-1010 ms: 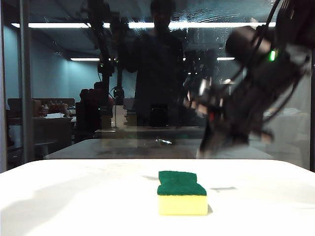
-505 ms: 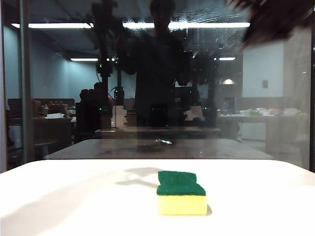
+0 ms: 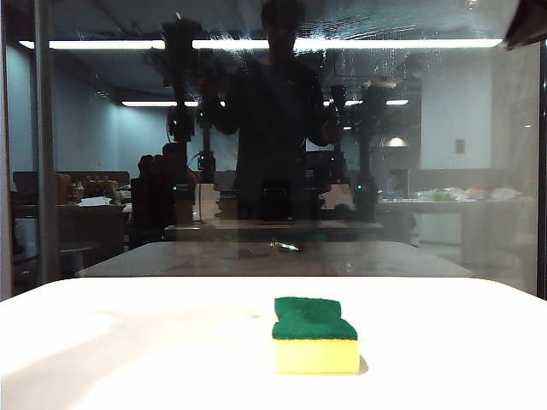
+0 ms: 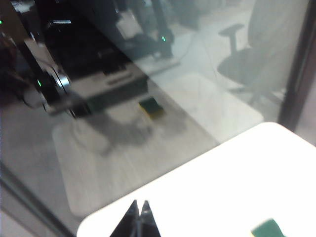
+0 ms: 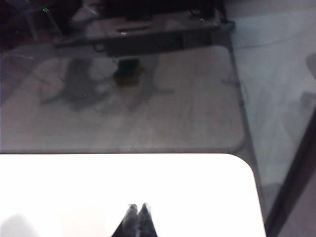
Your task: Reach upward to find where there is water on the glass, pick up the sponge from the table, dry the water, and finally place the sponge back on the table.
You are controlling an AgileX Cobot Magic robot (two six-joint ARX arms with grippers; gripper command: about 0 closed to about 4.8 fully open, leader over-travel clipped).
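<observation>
The sponge (image 3: 315, 335), yellow foam with a green top, lies flat on the white table (image 3: 128, 342) in front of the glass (image 3: 102, 171). Its green corner (image 4: 269, 228) also shows in the left wrist view. Fine pale droplets and thin streaks of water (image 3: 372, 64) speckle the upper part of the pane. My left gripper (image 4: 139, 205) hangs high above the table's edge near the glass, shut and empty. Over the table's rounded corner my right gripper (image 5: 138, 207) is shut too, with nothing in it. In the exterior view only a dark bit of the right arm (image 3: 528, 24) shows.
The glass mirrors the arms, a standing person and the sponge as a dim image (image 4: 151, 107). A dark upright frame post (image 3: 44, 145) stands at the left of the pane. Bright light strips cross its top.
The right arm has risen from in front of the glass at the right to the top right corner of the exterior view, nearly out of it. The sponge has not moved.
</observation>
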